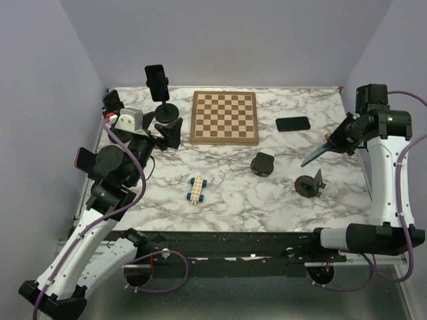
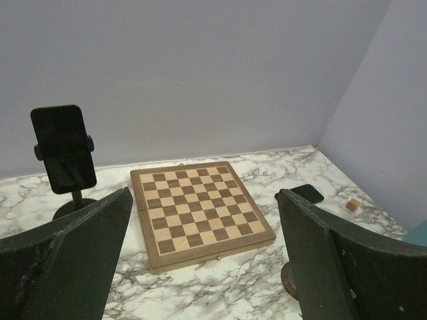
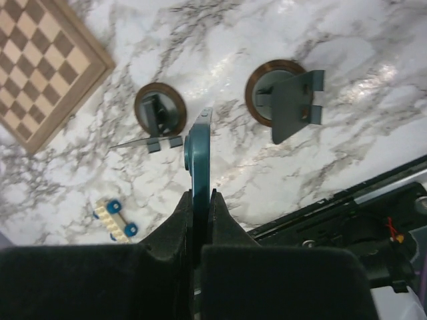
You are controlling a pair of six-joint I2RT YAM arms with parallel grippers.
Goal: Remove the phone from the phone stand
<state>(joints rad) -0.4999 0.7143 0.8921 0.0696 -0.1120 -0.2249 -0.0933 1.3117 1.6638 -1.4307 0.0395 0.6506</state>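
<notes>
The right gripper (image 3: 200,200) pinches a teal phone (image 3: 199,150) edge-on, in the air near the table's (image 1: 240,213) right edge. It is apart from two low stands, a grey-backed stand (image 3: 290,100) and a dark stand (image 3: 159,110). The left gripper (image 2: 205,200) is spread wide. There are several phones: besides the teal one, a flat black phone (image 1: 293,123) lies on the table, and a clamped black phone (image 1: 156,80) sits on the one tall stand (image 1: 165,110) near the far left corner. There is one chessboard (image 1: 224,117).

The slim teal phone (image 3: 199,143) is edge-on, clamped in the right tool (image 3: 200,199) above the surface (image 3: 280,40). It is clear of the phone stand (image 3: 285,99), which has a round brown base and a grey backplate.
</notes>
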